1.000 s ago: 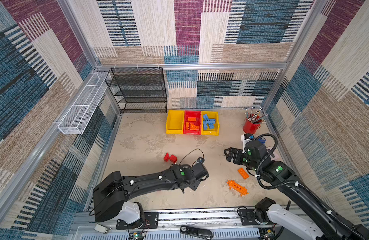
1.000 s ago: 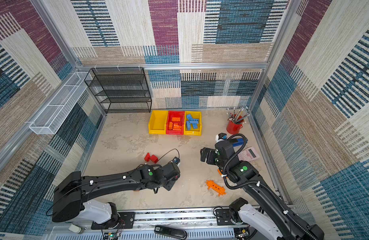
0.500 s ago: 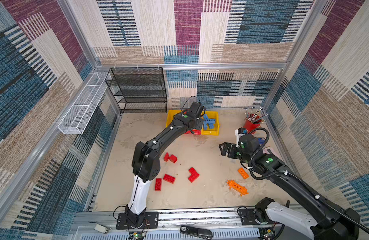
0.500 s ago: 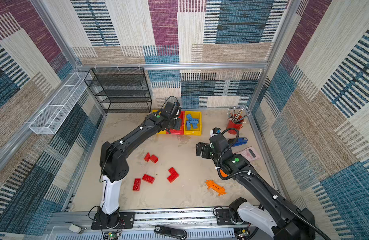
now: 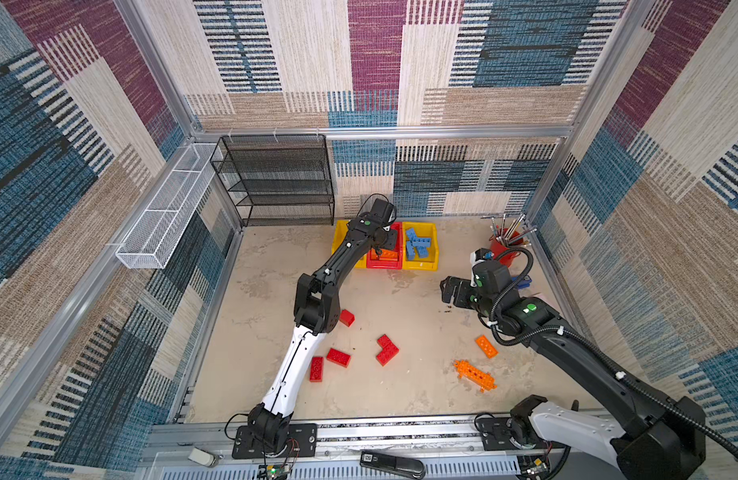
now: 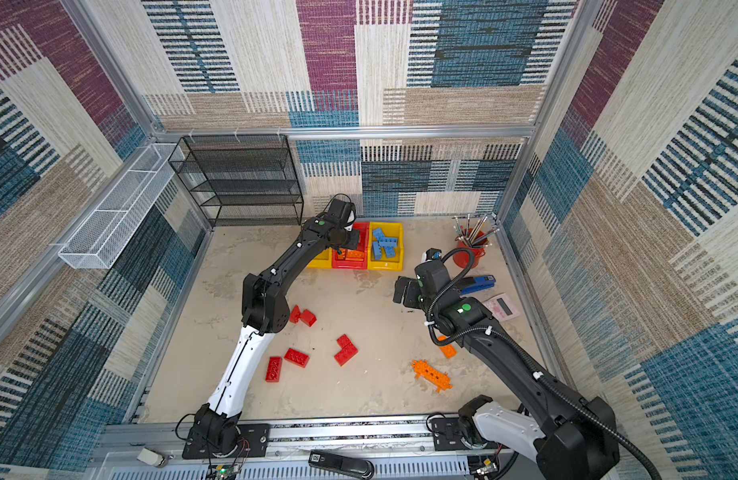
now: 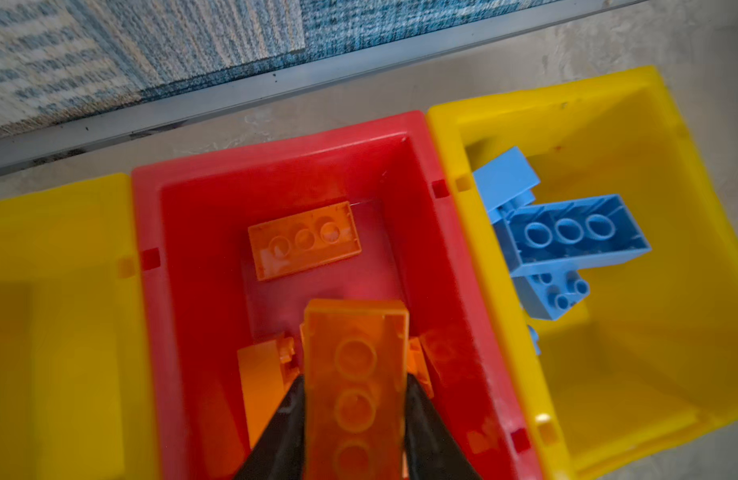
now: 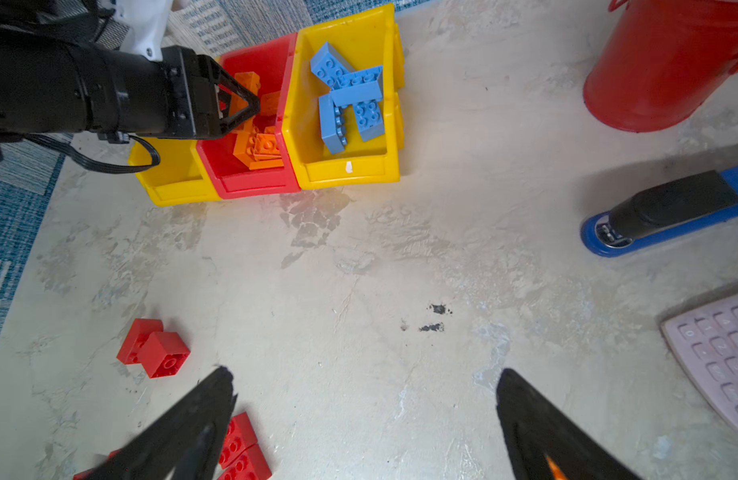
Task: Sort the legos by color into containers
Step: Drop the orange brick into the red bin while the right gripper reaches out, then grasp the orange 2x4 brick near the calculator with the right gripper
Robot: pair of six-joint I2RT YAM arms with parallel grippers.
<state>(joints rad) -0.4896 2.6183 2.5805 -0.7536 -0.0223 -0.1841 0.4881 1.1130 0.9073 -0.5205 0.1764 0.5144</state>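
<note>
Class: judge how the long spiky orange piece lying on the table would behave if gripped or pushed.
The long spiky orange piece looks like moulded plastic: probably stiff and light. Its knobbly sides may seat badly between jaws, so it could twist. Lying flat on the table, a push off-centre would likely pivot it, not roll it.

**Open floor in the middle, clutter round the edges**

The bare table (image 5: 404, 299) ahead of the right gripper (image 8: 365, 370) lies free. The left arm (image 5: 342, 259) slants across to the red bin (image 7: 201, 199) and blocks its mouth. Loose red bricks (image 5: 386, 351) dot the near floor. The stapler (image 8: 666, 212), calculator (image 8: 720, 353) and red cup (image 8: 671, 62) hem in the right side.
</note>
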